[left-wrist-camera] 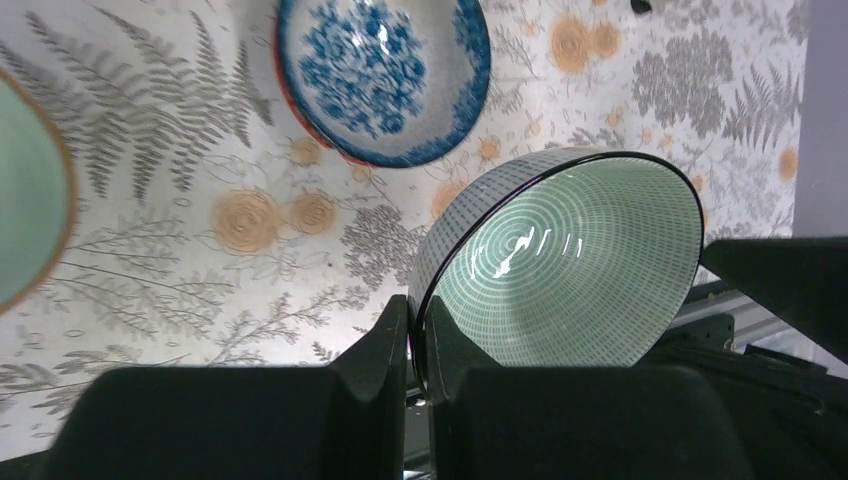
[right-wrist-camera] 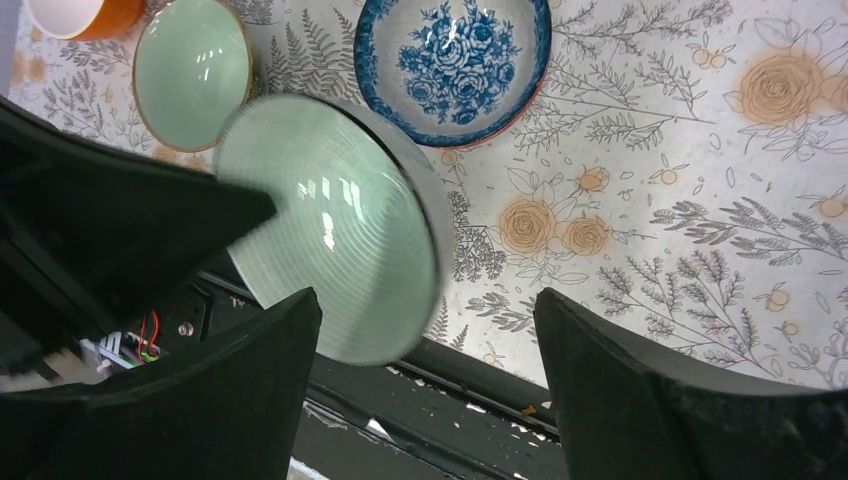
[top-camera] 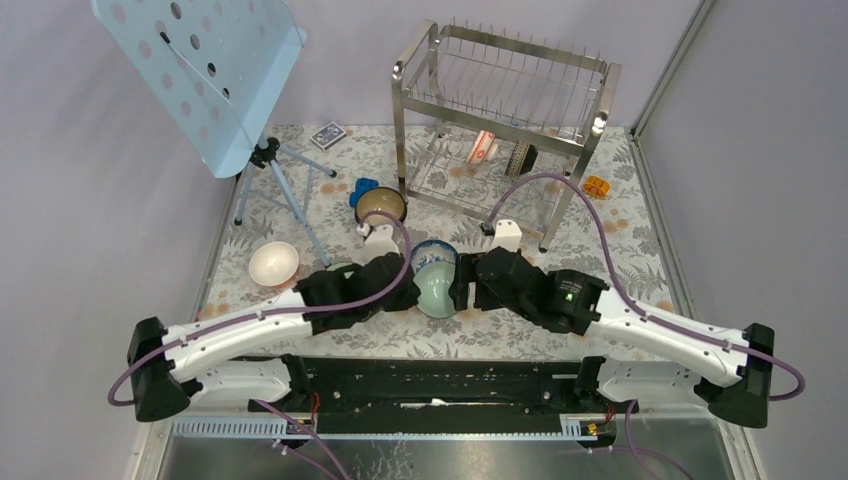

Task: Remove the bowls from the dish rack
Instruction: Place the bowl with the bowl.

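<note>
A pale green ringed bowl [top-camera: 436,291] [left-wrist-camera: 570,260] hangs tilted above the table's near middle, and my left gripper [top-camera: 417,290] [left-wrist-camera: 420,340] is shut on its dark rim. My right gripper [top-camera: 462,286] [right-wrist-camera: 425,310] stands open just right of that bowl [right-wrist-camera: 330,225], its fingers apart from it. Under them a blue-and-white bowl [top-camera: 434,254] [left-wrist-camera: 385,75] [right-wrist-camera: 452,65] rests on the cloth. The dish rack [top-camera: 500,110] stands at the back, with a red-and-white patterned bowl [top-camera: 483,147] on edge in its lower tier.
A brown bowl with tan inside [top-camera: 380,205] and a white bowl [top-camera: 273,262] sit left of centre. A second pale green bowl [right-wrist-camera: 192,70] lies nearby. The pale blue music stand [top-camera: 215,70] fills the back left.
</note>
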Controlling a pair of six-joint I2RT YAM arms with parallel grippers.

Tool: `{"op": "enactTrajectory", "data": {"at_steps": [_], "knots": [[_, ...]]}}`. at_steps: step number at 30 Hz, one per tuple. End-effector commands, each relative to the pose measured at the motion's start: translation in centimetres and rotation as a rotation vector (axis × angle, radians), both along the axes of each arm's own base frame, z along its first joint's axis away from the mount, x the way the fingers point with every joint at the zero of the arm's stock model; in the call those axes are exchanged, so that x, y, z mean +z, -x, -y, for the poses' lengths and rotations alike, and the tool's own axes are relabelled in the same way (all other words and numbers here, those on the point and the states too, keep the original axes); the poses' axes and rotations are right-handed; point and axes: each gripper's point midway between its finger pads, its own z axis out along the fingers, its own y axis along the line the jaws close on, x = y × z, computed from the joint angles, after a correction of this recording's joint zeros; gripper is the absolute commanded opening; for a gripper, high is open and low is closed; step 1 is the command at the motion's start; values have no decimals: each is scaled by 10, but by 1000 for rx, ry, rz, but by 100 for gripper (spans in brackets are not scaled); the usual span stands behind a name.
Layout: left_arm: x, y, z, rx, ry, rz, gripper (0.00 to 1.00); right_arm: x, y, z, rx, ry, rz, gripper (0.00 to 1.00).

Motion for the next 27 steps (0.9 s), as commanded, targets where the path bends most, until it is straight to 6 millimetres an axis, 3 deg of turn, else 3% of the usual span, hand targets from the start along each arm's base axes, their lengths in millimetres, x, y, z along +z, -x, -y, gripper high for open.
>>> {"op": "enactTrajectory", "data": {"at_steps": [1,7,13,21,27], "knots": [[45,-20,-28,70,81,82,0,31,0,10,35,-32,83,86],[55,-44,-99,236,37,108,0,30,6,25,55,-75,134,85],[34,-67,-151,386,17,50,0,14,11,31,57,-99,136,85],[-10,-75,-185,536,63,-80,0,-5,16,33,65,-83,102,85],[-29,-69,-192,588,60,-128,0,-11,17,33,66,-88,100,85]]}}
